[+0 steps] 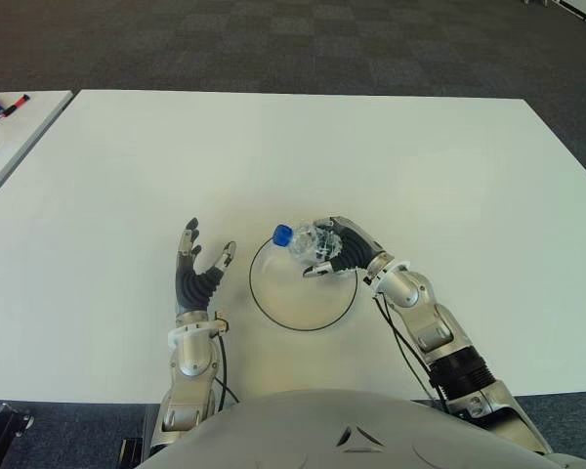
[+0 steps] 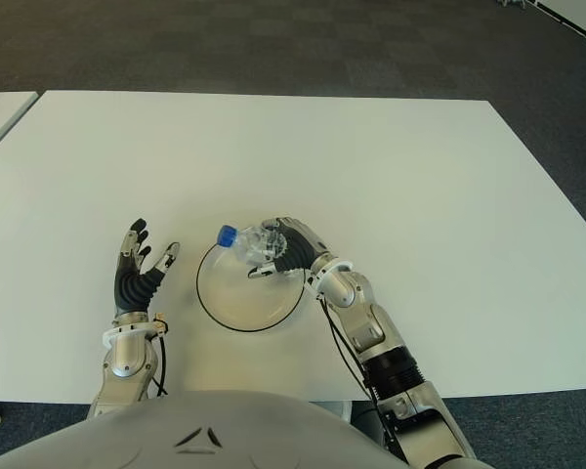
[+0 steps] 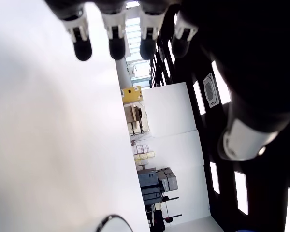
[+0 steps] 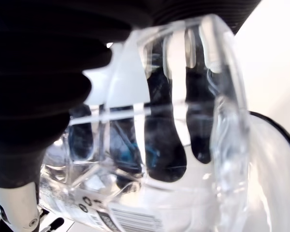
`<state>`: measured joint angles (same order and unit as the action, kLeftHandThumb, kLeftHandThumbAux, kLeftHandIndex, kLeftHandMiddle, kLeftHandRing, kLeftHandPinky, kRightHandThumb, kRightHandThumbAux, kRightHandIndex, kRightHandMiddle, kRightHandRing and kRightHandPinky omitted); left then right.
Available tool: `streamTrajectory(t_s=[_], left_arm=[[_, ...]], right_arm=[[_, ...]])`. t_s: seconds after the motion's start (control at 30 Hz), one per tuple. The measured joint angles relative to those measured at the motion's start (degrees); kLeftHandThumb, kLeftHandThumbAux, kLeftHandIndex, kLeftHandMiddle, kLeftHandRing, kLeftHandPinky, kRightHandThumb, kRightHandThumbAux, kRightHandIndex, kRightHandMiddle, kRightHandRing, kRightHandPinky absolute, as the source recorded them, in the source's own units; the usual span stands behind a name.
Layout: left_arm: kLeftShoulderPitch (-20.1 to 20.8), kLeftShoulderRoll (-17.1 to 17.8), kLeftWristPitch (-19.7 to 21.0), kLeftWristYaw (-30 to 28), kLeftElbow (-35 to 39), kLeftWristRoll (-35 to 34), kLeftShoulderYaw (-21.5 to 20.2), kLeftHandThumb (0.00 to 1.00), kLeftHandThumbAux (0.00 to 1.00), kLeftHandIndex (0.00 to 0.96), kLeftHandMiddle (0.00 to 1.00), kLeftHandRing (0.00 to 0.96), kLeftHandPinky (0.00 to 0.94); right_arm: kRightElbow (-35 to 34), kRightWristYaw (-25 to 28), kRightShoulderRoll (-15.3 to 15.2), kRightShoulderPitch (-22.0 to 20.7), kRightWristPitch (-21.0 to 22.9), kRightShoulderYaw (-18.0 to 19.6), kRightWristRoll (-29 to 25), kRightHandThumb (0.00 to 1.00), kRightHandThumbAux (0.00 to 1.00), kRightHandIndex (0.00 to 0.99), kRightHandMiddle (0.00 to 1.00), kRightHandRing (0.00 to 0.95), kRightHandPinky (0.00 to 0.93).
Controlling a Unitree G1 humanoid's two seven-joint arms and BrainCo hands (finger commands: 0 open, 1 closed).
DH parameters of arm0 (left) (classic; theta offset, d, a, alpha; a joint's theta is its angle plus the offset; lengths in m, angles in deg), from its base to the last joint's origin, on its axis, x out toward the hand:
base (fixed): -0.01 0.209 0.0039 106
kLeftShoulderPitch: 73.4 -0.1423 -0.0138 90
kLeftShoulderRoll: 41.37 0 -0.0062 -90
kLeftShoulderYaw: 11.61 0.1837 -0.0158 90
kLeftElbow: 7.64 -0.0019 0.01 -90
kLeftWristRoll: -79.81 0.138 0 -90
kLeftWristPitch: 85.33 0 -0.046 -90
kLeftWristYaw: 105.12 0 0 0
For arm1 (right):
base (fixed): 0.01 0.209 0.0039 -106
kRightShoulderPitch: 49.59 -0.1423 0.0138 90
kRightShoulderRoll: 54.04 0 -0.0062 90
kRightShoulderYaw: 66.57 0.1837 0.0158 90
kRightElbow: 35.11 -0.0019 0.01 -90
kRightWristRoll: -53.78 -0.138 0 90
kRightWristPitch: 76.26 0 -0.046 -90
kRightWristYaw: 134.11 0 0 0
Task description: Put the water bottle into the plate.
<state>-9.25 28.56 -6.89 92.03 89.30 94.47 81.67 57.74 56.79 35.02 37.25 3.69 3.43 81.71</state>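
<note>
You are looking down at a white table. Near its front edge lies a plate, clear with a dark rim. Your right hand is clamped on the water bottle, held sideways over the plate's far rim, likely ready to set down. Your left hand shows left of the plate, fingers spread, holding nothing.

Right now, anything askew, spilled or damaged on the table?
Nothing spilled or visibly damaged. The clear plastic water bottle with a blue cap lies tilted on its side, not upright, gripped by the right hand over the far rim of the clear round plate with a dark rim. The left hand shows open left of the plate.
</note>
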Motion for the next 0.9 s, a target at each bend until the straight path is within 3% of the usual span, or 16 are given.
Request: streamTrajectory(t_s=[0.9], left_arm=[[0.3, -0.3, 0.5, 0.0, 0.0, 1.7, 0.3, 0.229, 0.612, 0.06, 0.077, 0.058, 0.068]], right_arm=[[2.3, -1.1, 0.2, -0.9, -2.1, 0.0, 1.0, 0.717, 0.712, 0.44, 0.863, 0.857, 0.855]])
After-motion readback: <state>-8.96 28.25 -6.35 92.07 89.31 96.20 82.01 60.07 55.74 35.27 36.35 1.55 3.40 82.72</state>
